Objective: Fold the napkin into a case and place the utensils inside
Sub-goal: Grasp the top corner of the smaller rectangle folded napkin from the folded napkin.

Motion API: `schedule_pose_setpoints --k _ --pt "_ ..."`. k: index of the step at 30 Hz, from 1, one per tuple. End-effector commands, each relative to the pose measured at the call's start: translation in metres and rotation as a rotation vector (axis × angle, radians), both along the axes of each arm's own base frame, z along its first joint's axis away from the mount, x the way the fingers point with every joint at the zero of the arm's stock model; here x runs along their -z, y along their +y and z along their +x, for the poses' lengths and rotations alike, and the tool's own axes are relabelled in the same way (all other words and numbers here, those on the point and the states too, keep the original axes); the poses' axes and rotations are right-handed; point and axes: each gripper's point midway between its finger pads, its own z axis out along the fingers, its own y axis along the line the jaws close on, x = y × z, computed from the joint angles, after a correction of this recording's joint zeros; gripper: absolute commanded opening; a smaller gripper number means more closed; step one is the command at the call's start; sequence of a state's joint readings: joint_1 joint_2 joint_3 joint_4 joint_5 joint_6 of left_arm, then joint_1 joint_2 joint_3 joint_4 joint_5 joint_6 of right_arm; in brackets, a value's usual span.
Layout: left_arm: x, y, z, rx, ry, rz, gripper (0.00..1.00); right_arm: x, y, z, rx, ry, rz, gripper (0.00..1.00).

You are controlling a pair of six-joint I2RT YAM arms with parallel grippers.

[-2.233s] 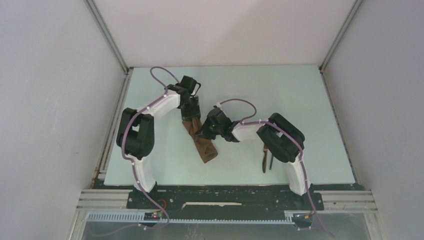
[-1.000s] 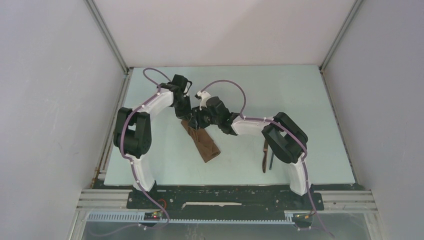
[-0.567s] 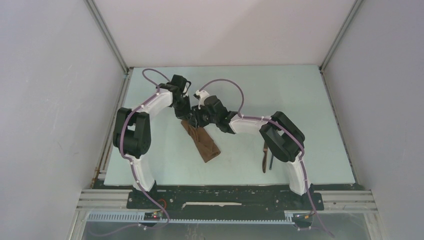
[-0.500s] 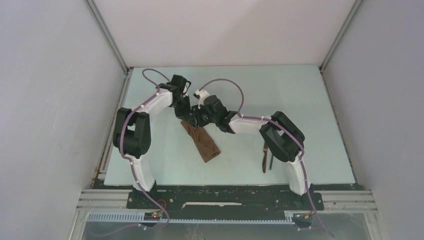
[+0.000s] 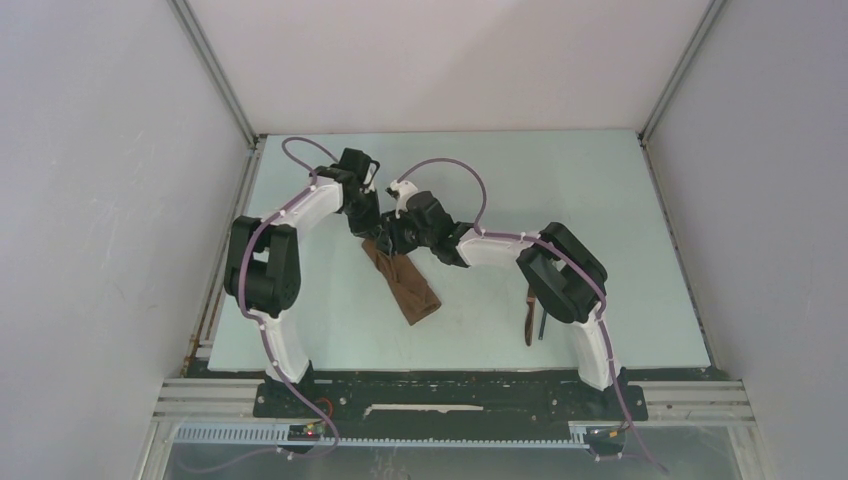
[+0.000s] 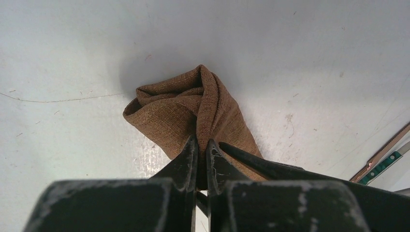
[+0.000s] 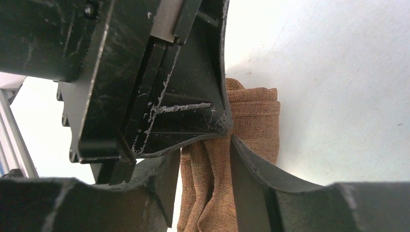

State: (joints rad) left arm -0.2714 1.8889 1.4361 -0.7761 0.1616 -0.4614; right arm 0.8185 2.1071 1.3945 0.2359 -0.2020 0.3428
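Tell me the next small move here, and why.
Probably close the right gripper on the napkin between its open jaws: the left gripper pinches the neighbouring fold, so a second grip could spread a pocket. The utensils lie well aside.

Soft, even light filled the top view; the pale tabletop was bright, with faint shadows under the arms. At the left wrist, the napkin showed a crisp weave and a soft shadow beside it, while the left tool was dark and blurred near the lens. At the right wrist, the tabletop glared almost white at the left.
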Motion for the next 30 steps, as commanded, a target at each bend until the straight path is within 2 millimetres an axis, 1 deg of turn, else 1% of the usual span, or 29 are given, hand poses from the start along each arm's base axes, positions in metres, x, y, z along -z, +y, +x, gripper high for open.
schedule_pose_setpoints --k 1,5,9,13,14,16,17,20,21,22,24,26,28,30 --pt "-0.023 -0.001 0.005 0.01 -0.068 -0.032 0.0 -0.009 0.01 0.003 0.0 -0.02 0.032 0.52" --pt "-0.024 -0.002 0.005 0.014 -0.066 -0.045 0.0 -0.007 0.012 0.0 -0.011 -0.027 0.026 0.52" --pt "-0.023 -0.002 0.005 0.014 -0.066 -0.046 0.0 -0.008 0.012 0.002 0.003 -0.029 0.022 0.41" --pt "-0.025 -0.002 0.005 0.013 -0.069 -0.049 0.0 -0.003 0.013 0.004 0.008 -0.023 0.01 0.43" --pt "-0.025 -0.003 0.005 0.015 -0.07 -0.051 0.0 -0.002 0.012 0.005 0.009 -0.021 0.009 0.42" --pt "-0.026 -0.003 0.005 0.015 -0.07 -0.052 0.0 -0.002 0.013 0.004 0.011 -0.016 0.012 0.34" --pt "-0.026 -0.003 0.005 0.016 -0.07 -0.053 0.0 -0.003 0.014 0.004 0.009 -0.016 0.016 0.28" --pt "-0.026 -0.003 0.004 0.019 -0.068 -0.057 0.0 -0.005 0.015 0.003 0.008 0.0 0.026 0.0" --pt "-0.027 -0.002 0.005 0.016 -0.075 -0.052 0.02 -0.006 0.015 0.002 0.013 0.012 0.031 0.0" --pt "-0.028 0.001 0.005 0.011 -0.084 -0.035 0.07 -0.006 0.013 0.002 0.02 0.03 0.036 0.0" --pt "-0.036 0.011 0.005 -0.02 -0.129 0.003 0.3 -0.009 0.009 0.001 0.057 0.069 0.048 0.0" --pt "-0.042 0.019 0.004 -0.062 -0.173 0.027 0.44 -0.011 0.006 -0.001 0.082 0.103 0.054 0.0" --pt "-0.044 0.029 0.0 -0.125 -0.214 0.051 0.52 -0.015 0.004 -0.002 0.106 0.123 0.069 0.0" --pt "-0.043 0.041 -0.005 -0.188 -0.262 0.081 0.54 -0.016 0.002 -0.002 0.131 0.143 0.074 0.0"
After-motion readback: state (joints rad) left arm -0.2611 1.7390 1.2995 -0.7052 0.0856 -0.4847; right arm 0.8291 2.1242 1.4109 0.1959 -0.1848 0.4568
